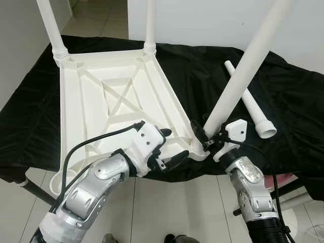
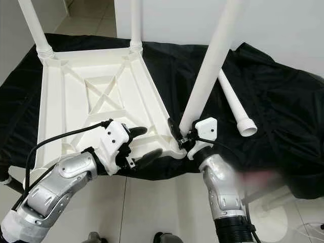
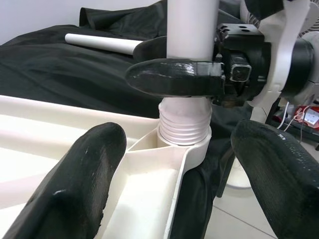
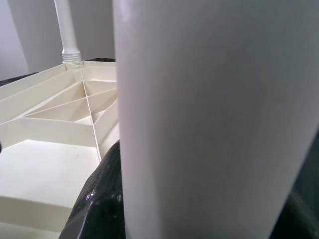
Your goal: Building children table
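A white plastic table top (image 1: 101, 101) lies upside down on a black cloth. At its near right corner a white table leg (image 1: 243, 71) stands tilted, its threaded end (image 3: 184, 127) seated in the corner socket. My right gripper (image 1: 206, 137) is shut on this leg just above the socket; one of its fingers (image 3: 174, 77) crosses the leg. My left gripper (image 1: 172, 147) is open beside it, its fingers (image 3: 75, 184) straddling the table top's near rim close to that corner, holding nothing. In the right wrist view the leg (image 4: 209, 119) stands close up.
Two more legs (image 1: 50, 25) (image 1: 150, 25) stand upright in the far corner sockets. A loose leg (image 1: 250, 104) lies on the black cloth (image 1: 293, 111) to the right. Tiled floor (image 1: 167, 202) lies below the near edge, a white wall behind.
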### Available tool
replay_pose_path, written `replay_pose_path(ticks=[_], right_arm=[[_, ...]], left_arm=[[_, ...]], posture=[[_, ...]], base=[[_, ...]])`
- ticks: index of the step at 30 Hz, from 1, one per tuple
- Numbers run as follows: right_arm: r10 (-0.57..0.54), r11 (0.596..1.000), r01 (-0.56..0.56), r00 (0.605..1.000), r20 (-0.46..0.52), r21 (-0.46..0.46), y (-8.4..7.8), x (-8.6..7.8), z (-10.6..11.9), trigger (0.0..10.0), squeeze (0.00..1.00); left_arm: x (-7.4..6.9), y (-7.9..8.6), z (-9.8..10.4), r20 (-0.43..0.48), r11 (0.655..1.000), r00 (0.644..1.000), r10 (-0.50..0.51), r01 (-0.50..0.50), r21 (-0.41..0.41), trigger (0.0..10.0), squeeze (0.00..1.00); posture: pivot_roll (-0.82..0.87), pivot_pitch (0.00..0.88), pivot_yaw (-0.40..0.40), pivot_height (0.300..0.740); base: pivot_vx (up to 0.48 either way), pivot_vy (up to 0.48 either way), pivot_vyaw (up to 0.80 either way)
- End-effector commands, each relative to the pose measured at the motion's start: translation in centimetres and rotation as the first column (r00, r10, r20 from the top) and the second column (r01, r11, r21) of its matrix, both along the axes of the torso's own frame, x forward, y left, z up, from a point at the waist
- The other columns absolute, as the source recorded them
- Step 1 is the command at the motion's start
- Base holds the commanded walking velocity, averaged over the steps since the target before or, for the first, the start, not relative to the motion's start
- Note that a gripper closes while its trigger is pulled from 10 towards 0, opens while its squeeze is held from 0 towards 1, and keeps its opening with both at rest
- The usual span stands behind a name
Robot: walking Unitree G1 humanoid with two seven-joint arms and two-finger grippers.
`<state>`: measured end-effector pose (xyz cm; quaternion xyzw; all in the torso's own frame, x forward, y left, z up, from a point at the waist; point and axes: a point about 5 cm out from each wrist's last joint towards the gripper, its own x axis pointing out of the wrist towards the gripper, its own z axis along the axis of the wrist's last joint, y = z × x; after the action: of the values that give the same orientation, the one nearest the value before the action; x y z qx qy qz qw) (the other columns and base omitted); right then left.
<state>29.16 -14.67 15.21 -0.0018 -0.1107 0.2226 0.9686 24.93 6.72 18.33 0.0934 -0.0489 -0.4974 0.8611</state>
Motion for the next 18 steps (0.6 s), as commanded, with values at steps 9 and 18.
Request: replay_pose_path(ticks=[9,18], right_arm=[[-0.077,0.997,0.073,0.956,-0.283,-0.023,-0.75,-0.26,-5.01,10.0,0.0],[-0.073,0.993,0.055,0.982,-0.173,-0.106,-0.33,-0.78,-4.55,10.0,0.0]], left_arm=[[-0.84,-0.26,-0.16,0.0,0.998,0.999,-0.053,0.053,0.026,10.0,0.0],[-0.84,-0.18,-0.26,-0.002,0.998,0.999,-0.05,0.05,0.03,10.0,0.0]], posture=[[0.04,0.117,-0.06,0.74],[0.04,0.117,-0.066,0.74]], base=[[0.0,0.0,0.0],[0.0,0.0,0.0]])
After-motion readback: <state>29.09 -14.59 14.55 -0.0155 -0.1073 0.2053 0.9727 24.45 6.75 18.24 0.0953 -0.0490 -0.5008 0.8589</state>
